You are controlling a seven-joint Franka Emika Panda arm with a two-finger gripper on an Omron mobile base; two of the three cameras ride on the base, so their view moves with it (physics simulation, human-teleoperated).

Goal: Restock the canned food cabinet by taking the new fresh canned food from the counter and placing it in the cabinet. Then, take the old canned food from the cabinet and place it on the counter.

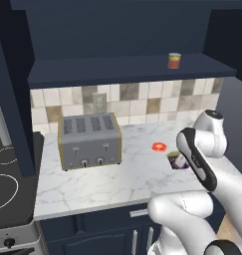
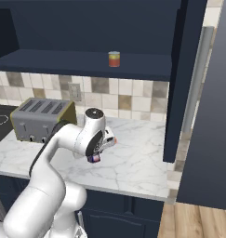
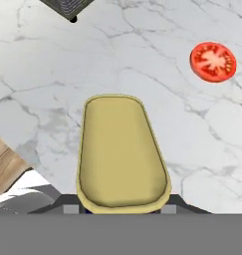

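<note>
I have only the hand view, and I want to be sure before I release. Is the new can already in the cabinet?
Observer: Yes, the new fresh canned food stands upright on the open ledge of the cabinet.
Operator: I see only a yellow top between my jaws. What colour is the side of this can?
Observer: Dark blue. It is the old canned food, held over the counter.

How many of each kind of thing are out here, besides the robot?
Cans: 2, the red-and-yellow can on the cabinet shelf, the blue can in the gripper
Toaster: 1
Tomato slice: 1
Total: 4
</note>
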